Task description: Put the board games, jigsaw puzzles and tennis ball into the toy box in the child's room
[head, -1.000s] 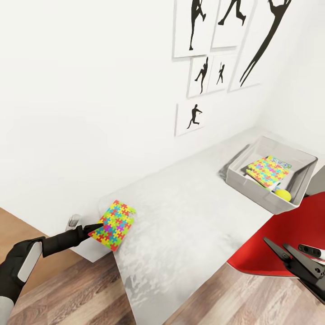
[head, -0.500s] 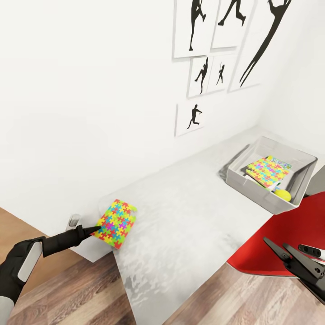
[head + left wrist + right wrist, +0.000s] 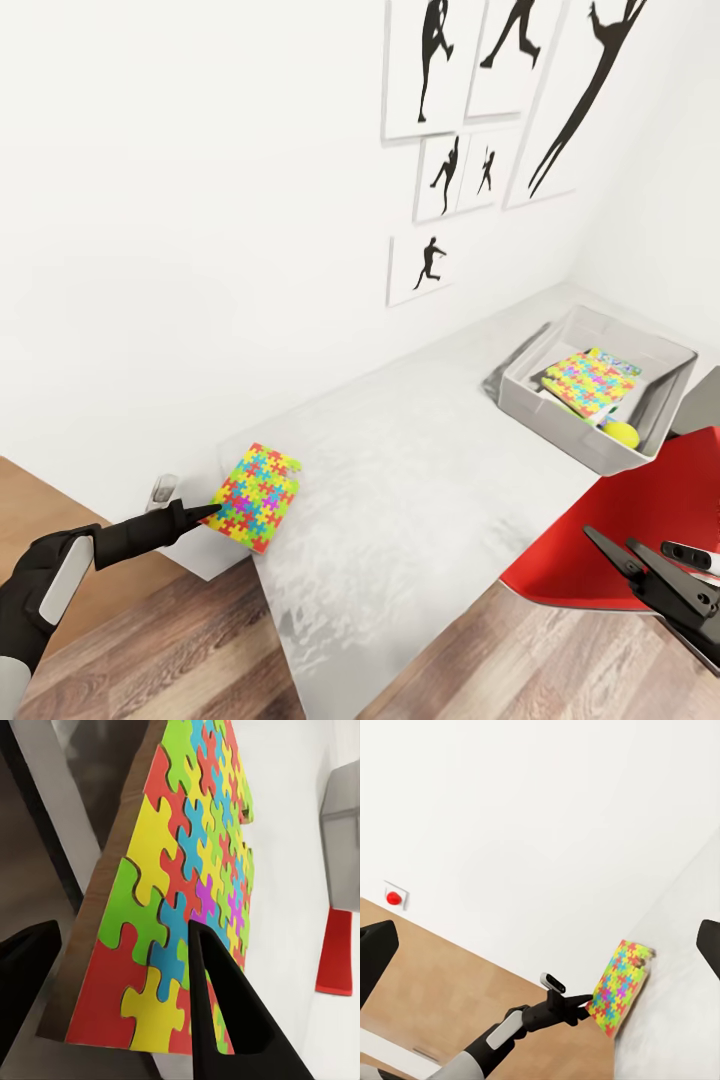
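A robot faces a pale grey surface set against a white wall. Its left end effector reaches to the near left corner of the surface, where a multicoloured jigsaw puzzle lies at the very edge. In the left wrist view the puzzle sits tilted between the two dark fingers, one finger lying across its printed face and the other below its brown underside, so the fingers appear to pinch the puzzle at its corner, though how firmly cannot be told.

Far along the surface to the right stands the grey toy box, already holding another puzzle, a printed game box partly under it and the yellow-green tennis ball. A red chair stands near it. The right end effector hangs spread and empty in front of the chair.

The step in hand seems to be picking up this last puzzle. The next move probably calls for a secure grip, a lift clear of the surface, then a carry well to the right and a release over the box.
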Available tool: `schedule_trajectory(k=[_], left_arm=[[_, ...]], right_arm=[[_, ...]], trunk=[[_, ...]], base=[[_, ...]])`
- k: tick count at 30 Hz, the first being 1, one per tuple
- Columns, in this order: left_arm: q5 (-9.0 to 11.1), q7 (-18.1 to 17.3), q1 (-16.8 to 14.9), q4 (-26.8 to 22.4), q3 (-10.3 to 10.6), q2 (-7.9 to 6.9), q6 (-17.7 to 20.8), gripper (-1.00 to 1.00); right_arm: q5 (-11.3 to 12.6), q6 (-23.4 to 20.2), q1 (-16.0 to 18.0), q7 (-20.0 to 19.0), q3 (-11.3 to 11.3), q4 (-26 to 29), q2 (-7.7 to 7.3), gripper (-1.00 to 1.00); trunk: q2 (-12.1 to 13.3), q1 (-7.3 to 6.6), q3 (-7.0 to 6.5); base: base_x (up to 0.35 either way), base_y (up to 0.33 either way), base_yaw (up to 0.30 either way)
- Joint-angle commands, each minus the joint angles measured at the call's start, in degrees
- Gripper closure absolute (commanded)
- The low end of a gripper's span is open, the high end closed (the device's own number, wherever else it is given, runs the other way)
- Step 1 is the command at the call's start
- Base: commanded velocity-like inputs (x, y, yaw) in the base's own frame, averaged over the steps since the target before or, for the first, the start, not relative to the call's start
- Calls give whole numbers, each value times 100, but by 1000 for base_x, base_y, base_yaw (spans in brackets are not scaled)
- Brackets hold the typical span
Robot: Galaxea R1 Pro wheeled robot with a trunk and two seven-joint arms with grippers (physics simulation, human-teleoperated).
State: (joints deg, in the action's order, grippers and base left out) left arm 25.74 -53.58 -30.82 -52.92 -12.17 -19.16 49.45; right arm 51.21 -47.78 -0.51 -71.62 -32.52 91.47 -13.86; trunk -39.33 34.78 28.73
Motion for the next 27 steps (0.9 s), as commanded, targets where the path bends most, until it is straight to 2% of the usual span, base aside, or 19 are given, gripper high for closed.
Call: schedule_trajectory(k=[1, 16, 23, 27], left_arm=[[1, -17, -3, 1, -4, 0, 30, 100], [18, -118, -3, -56, -13, -22, 80, 100], [-2, -858, -3, -76, -14, -66, 184, 100], [-1, -1006, -9, -78, -14, -133, 314, 100]], right_arm=[[30, -38, -2, 8, 1, 3, -2, -100], [31, -36, -2, 8, 0, 3, -19, -100], [28, -35, -2, 15, 8, 3, -31, -100], [23, -31, -2, 16, 1, 3, -36, -100]], trunk=[[37, -21, -14], [638, -350, -283], [759, -416, -337], [919, -504, -409]], base=[[0, 0, 0], [0, 0, 0], [0, 0, 0], [0, 0, 0]])
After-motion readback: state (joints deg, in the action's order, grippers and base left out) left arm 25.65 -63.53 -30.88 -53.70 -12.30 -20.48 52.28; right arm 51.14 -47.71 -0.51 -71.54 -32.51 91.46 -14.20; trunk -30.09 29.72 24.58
